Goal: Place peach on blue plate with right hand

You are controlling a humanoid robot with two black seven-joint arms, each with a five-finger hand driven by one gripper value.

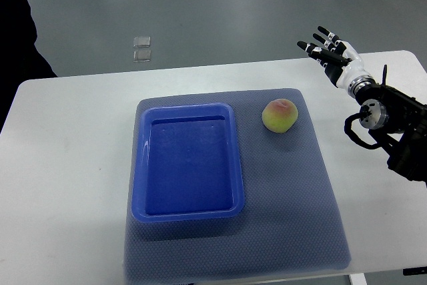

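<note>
A yellow-pink peach [280,115] lies on the grey-blue mat [293,211], just right of the blue plate [142,165], a rectangular tray with nothing in it. My right hand [327,53] is at the table's far right edge, up and to the right of the peach and well apart from it. Its fingers are spread and hold nothing. The left arm is out of view.
The mat lies on a white table [67,165]. Grey floor lies beyond the table's far edge, with two small clear objects [141,48] on it. A dark shape [20,31] fills the top left corner.
</note>
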